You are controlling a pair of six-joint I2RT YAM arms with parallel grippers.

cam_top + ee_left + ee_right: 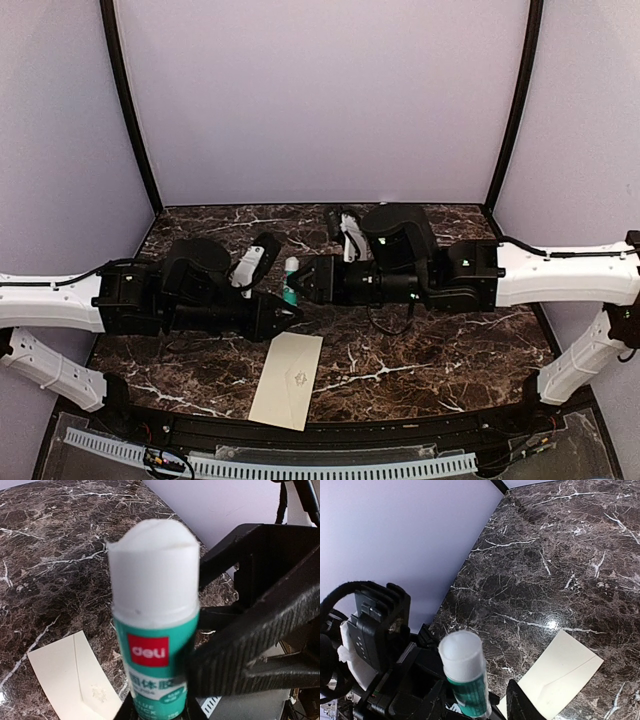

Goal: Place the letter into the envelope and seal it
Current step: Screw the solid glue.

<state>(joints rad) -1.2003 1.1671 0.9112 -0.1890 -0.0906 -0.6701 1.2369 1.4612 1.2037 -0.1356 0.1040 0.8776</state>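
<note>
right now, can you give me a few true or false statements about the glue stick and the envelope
The glue stick has a white cap on it. True.
The glue stick lies on the table. False: the left gripper holds it up above the table.
The envelope lies flat on the table. True.
The envelope is held up in the air. False: nothing grips it.
The body of the glue stick is red. False: it is green with a small red label.
</note>
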